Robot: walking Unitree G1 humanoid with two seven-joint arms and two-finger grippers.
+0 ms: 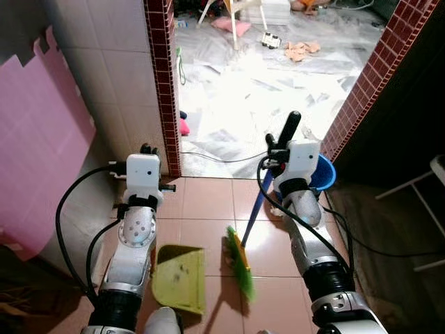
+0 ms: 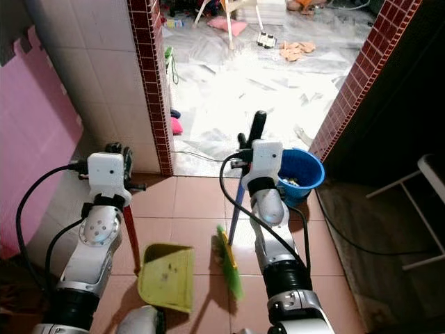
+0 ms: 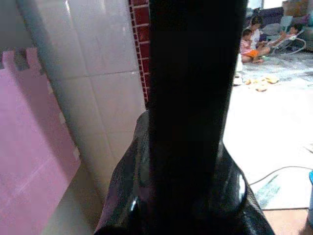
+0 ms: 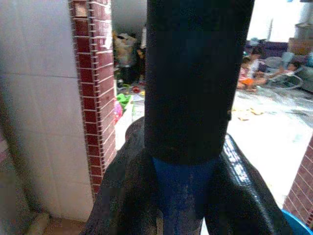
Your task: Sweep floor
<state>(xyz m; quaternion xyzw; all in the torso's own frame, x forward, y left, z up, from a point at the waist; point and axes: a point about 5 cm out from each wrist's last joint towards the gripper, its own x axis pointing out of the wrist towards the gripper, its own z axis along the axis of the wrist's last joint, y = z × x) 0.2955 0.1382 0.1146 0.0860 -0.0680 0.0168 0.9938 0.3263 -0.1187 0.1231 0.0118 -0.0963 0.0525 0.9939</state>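
Note:
A broom with a blue shaft (image 1: 259,203), a black top grip (image 1: 290,126) and green bristles (image 1: 240,263) stands tilted on the terracotta tiles. My right gripper (image 1: 277,145) is shut on it just under the black grip; the right wrist view shows the grip (image 4: 195,73) and blue shaft (image 4: 183,188) between the fingers. A yellow-green dustpan (image 1: 181,278) rests flat on the floor left of the bristles. Its red stick (image 2: 131,238) rises to my left gripper (image 1: 147,149), which is shut on the dark handle (image 3: 188,98).
A blue bucket (image 2: 300,170) stands right behind the right arm by a brick pillar (image 1: 361,90). Another brick pillar (image 1: 163,83) and a pink foam mat (image 1: 42,139) are on the left. A cable (image 1: 215,158) crosses the doorway. A white frame (image 1: 431,188) stands at right.

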